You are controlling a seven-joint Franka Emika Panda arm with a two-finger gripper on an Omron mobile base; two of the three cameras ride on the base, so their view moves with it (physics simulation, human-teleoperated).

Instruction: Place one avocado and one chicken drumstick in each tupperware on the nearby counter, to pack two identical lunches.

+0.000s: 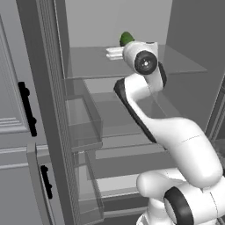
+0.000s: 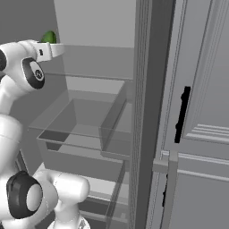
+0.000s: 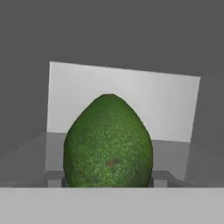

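A green, pebbly, egg-shaped avocado [image 3: 108, 142] is held in my gripper over the top glass shelf of an open fridge, well in front of the pale back wall. From the base it is a small green lump [image 1: 126, 38] [image 2: 49, 36] just beyond my hand. My gripper [image 3: 107, 177] [image 1: 115, 52] reaches level into the shelf. It is closed on the avocado, with one grey fingertip [image 3: 55, 176] at each side of the fruit's lower half. The tips touch the skin. The chicken drumsticks, the tupperwares and the counter are out of view.
Below the top glass shelf [image 1: 88, 61] are further shelves and a clear drawer [image 2: 85, 120]. The fridge door with clear bins [image 1: 83, 127] stands open at the left. Grey cabinet fronts with black handles [image 1: 27, 107] [image 2: 181, 114] flank the fridge.
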